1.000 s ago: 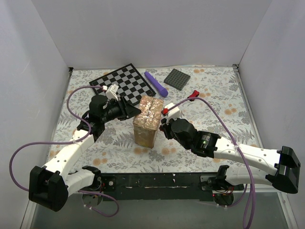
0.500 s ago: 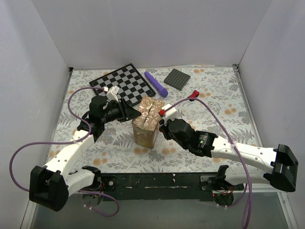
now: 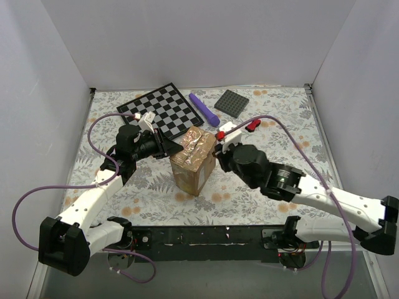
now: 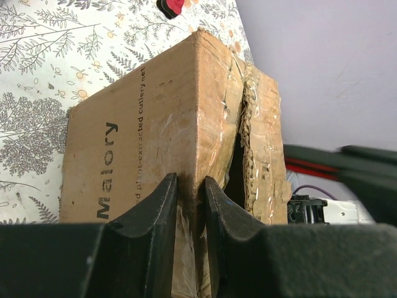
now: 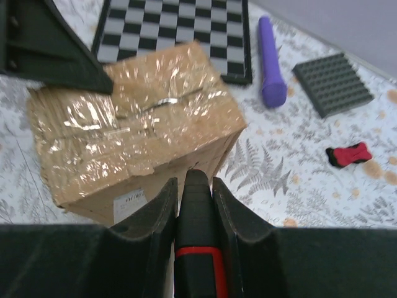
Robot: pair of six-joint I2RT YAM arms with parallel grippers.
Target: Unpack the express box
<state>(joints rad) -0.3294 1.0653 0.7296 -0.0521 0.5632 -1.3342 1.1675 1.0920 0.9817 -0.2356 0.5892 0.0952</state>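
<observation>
Lettering [image 4: 107, 169] on the express box [image 4: 162, 112] reads only from left wrist

From above and behind the arms, we look down on the whole table [image 3: 280, 131]. Our left wrist view, rolled sideways, sits hard against the box [image 4: 155, 124], facing its printed side. Our right wrist view looks down past its tool [image 5: 196, 205] onto the box top from near, sharing box, chessboard [image 5: 180, 25], purple stick [image 5: 271, 59] and grey plate [image 5: 335, 84] with the top view.
</observation>
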